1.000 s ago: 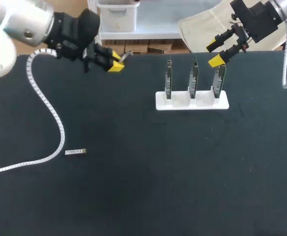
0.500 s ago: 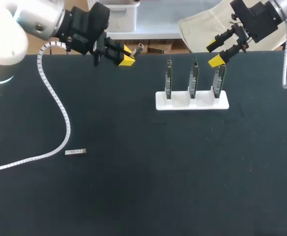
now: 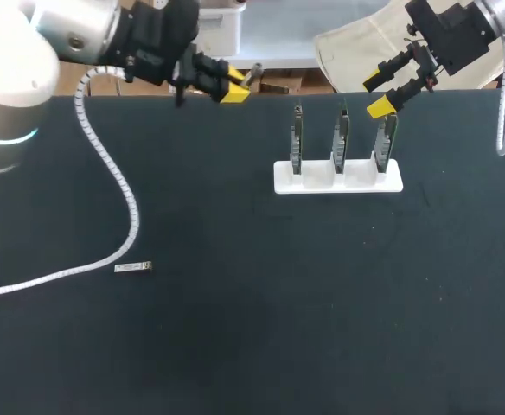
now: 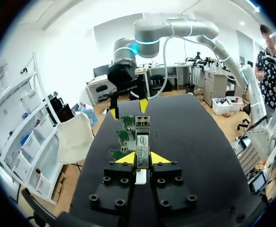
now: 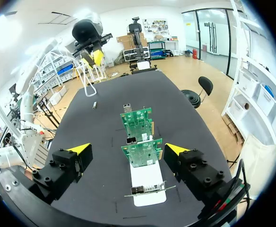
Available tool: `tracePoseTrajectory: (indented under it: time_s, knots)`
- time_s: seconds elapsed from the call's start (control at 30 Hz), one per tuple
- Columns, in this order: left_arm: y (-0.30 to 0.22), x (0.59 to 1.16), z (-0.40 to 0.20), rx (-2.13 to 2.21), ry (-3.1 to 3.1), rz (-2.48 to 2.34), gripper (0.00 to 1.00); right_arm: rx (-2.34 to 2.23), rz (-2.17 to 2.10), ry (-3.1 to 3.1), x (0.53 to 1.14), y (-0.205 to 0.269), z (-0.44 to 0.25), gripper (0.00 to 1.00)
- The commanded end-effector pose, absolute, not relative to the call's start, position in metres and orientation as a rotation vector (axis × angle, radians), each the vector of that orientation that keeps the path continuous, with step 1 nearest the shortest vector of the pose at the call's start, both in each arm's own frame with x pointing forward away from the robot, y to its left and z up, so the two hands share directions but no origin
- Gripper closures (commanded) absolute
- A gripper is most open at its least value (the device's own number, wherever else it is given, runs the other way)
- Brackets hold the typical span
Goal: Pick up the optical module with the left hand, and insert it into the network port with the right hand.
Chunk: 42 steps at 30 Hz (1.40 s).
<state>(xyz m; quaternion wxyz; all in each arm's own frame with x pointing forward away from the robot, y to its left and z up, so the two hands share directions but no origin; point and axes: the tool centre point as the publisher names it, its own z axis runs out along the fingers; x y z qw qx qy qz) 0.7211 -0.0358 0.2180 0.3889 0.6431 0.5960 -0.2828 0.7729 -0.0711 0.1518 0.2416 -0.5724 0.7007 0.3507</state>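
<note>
Left gripper pinches a slim silver metal optical module (another module lies on the black table); right gripper hangs spread.

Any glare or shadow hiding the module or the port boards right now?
Head view: the dark table is evenly lit, with no heavy shadow over the port boards. Left wrist view: the optical module in the left end effector is plainly lit, no glare. Right wrist view: the white stand is bright, yet the port boards read clearly.
</note>
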Motion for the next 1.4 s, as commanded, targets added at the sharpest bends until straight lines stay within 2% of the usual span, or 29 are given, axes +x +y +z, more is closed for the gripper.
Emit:
tracePoseTrajectory:
  time_s: [0.03, 0.6, 1.4]
  knots:
    - [-0.069, 0.74, 0.211, 1.642, 1.446, -0.775, 1.0, -1.561, 0.953, 1.915, 0.77, -0.071, 0.152, 0.0]
    - [-0.137, 0.758, 0.215, 1.579, 1.348, -0.891, 1.0, -1.561, 0.953, 1.915, 0.77, -0.071, 0.152, 0.0]
    - [-0.187, 0.776, 0.184, 1.432, 1.395, -0.947, 1.0, -1.561, 0.953, 1.915, 0.77, -0.071, 0.152, 0.0]
